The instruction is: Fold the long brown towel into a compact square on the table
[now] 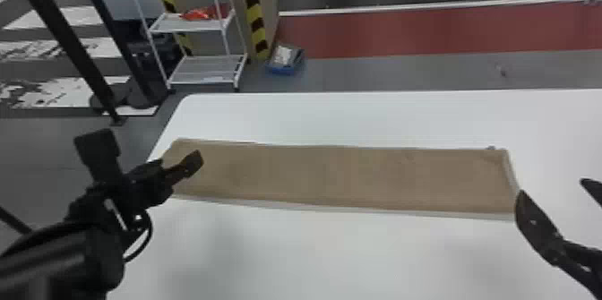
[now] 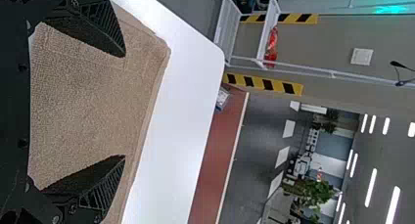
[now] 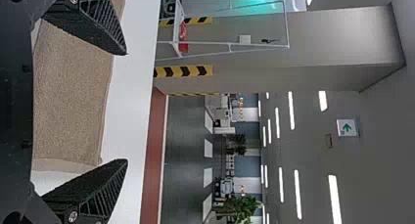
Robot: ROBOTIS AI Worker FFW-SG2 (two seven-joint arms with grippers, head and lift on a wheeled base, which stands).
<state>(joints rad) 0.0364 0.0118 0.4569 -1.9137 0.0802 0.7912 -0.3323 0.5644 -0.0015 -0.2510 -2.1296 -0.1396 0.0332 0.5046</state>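
The brown towel lies flat as a long strip across the white table, left to right. At its left end my left gripper is above the towel; in the left wrist view the same gripper stands open, with the towel behind and between its fingers. Near the towel's right end is my right gripper, its fingers wide apart. The right wrist view has this gripper open too, the towel's end lying beyond the gap. Neither gripper holds any cloth.
The white table extends in front of and behind the towel. Past its far left corner stands a white wire shelf with a red item on it. A blue box sits on the floor behind the table.
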